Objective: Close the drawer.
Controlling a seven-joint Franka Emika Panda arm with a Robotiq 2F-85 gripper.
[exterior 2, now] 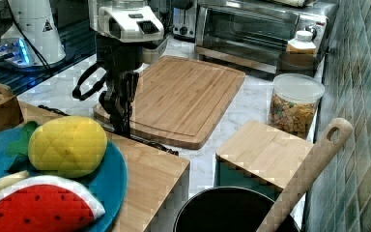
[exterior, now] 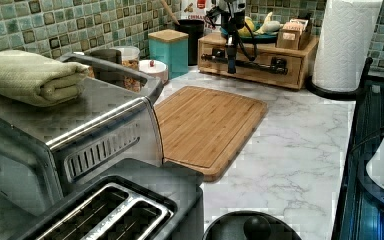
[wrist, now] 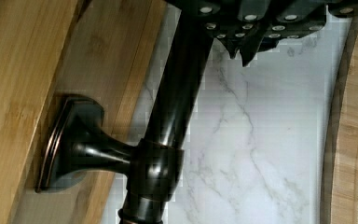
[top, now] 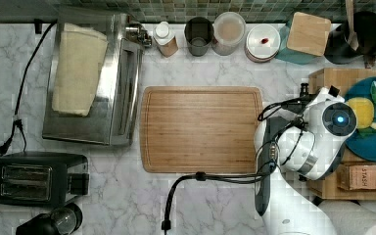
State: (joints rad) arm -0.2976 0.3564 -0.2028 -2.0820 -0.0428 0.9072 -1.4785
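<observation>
The drawer (exterior: 260, 64) is a light-wood front set in a low wooden stand (exterior: 307, 50) at the back of the counter in the left view. Its long black bar handle (exterior: 250, 62) runs across the front on two posts. My gripper (exterior: 231, 67) hangs straight down at the handle, towards the left view's left end. In the wrist view the handle (wrist: 177, 93) and one post (wrist: 86, 147) stand off the drawer front (wrist: 14, 79), and the gripper (wrist: 247, 49) sits shut right beside the bar on the side away from the drawer. The drawer front looks near flush with the stand.
A bamboo cutting board (top: 200, 128) lies on the marble counter just in front of the stand. On the stand sit a blue plate (exterior 2: 108, 181) with toy fruit and a tea box (top: 364, 176). A toaster oven (top: 93, 78), toaster (top: 34, 178), jars (top: 227, 32) and paper towel roll (exterior: 342, 42) ring the counter.
</observation>
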